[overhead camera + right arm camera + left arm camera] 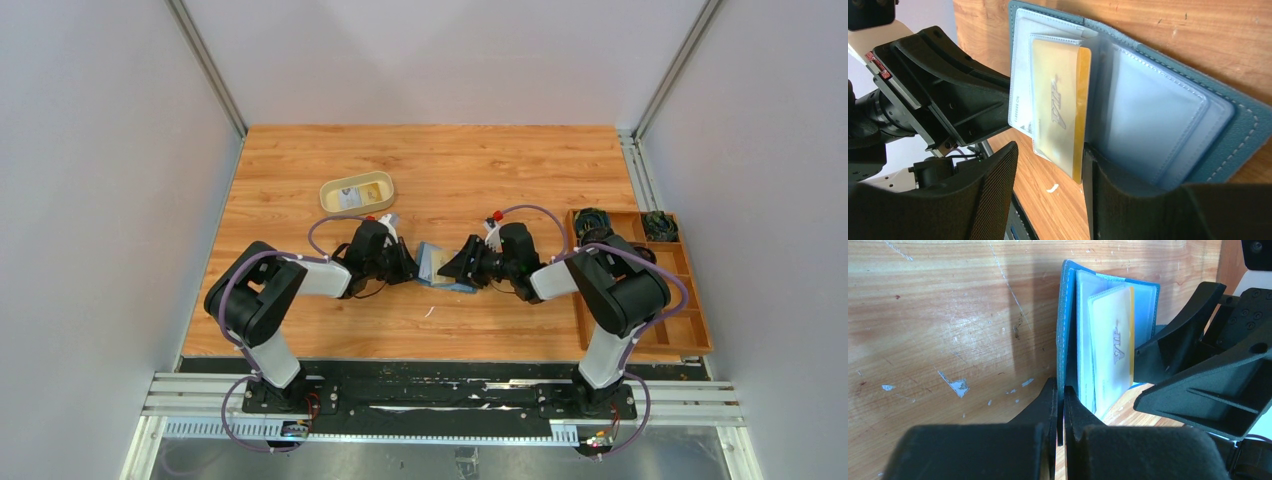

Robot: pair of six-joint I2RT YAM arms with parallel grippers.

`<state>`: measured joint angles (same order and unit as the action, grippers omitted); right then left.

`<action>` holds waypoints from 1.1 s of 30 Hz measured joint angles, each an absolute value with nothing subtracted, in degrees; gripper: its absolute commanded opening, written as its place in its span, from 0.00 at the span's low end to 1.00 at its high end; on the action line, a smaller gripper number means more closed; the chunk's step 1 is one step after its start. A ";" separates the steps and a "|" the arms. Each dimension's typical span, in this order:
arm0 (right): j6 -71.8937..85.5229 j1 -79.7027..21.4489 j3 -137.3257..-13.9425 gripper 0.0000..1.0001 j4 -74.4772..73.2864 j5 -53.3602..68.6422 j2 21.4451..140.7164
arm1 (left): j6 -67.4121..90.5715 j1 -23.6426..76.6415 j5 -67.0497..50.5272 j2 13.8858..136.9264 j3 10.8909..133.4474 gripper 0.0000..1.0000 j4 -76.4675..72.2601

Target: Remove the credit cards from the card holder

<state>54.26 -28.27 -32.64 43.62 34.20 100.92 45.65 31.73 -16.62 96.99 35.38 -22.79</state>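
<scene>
The teal-blue card holder (432,262) lies open on the table between both grippers, its left cover held up. My left gripper (408,266) is shut on its cover edge, as the left wrist view (1060,402) shows. Clear sleeves fan out inside the holder (1066,315). A yellow card (1060,110) with a logo sits in one sleeve, and a pale whitish card (1020,80) sits in the sleeve behind it. My right gripper (1050,150) is open around the lower end of the yellow card's sleeve. Its right finger (1098,185) touches the card's edge. The yellow card's edge (1131,330) also shows in the left wrist view.
A tan oval tray (357,192) with a white slip in it lies behind the left gripper. A brown compartmented wooden box (640,290) stands at the table's right edge, holding dark items at its back. A small white scrap (429,312) lies in front of the holder.
</scene>
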 measured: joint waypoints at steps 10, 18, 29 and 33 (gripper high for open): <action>53.08 -27.51 -31.55 0.52 42.85 32.97 99.42 | 45.60 31.73 -16.62 96.99 35.38 0.00 -22.79; 52.62 -26.13 -30.79 0.38 42.54 32.36 99.00 | 45.60 31.73 -16.62 96.99 35.38 0.00 -22.76; 52.60 -24.91 -29.08 0.15 42.96 31.68 98.85 | 45.58 31.73 -16.62 96.99 35.38 0.00 -22.76; 52.62 -24.64 -28.91 0.22 43.11 31.68 98.85 | 45.56 31.73 -16.62 97.01 35.38 0.00 -22.76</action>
<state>52.62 -24.64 -28.91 43.11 31.68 98.85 45.56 31.73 -16.62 97.01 35.38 -22.76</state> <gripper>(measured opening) 0.157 0.027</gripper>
